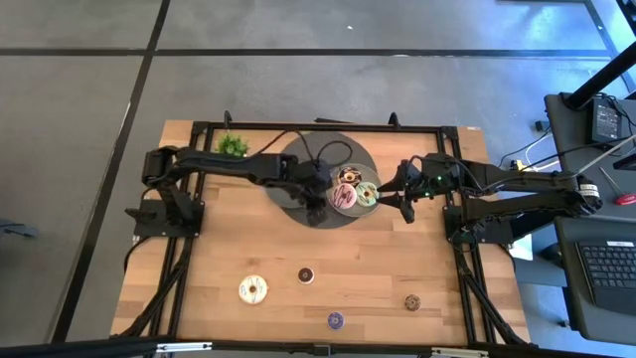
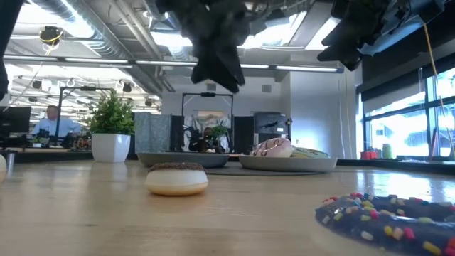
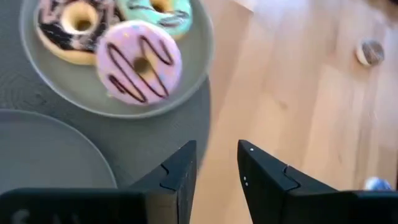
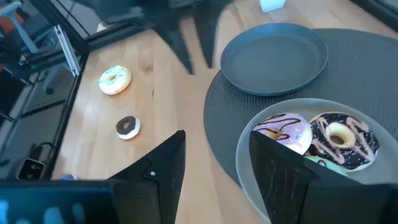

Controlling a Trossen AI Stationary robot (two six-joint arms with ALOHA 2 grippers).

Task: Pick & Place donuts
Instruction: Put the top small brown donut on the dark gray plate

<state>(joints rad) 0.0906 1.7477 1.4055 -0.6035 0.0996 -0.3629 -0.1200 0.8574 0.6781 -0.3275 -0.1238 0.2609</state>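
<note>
Already three donuts (image 1: 350, 189) lie on one plate (image 4: 249, 163); both grippers, left (image 3: 216, 167) and right (image 4: 216, 163), hover empty with fingers narrowly apart, four donuts waiting

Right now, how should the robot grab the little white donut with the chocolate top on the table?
The mini chocolate-topped donut lies flat and alone on the bare wooden table. It is probably best gripped from straight above, one finger on each side of its outer rim, since nothing crowds it. The left gripper hangs nearer, empty; the right gripper is open too.
</note>
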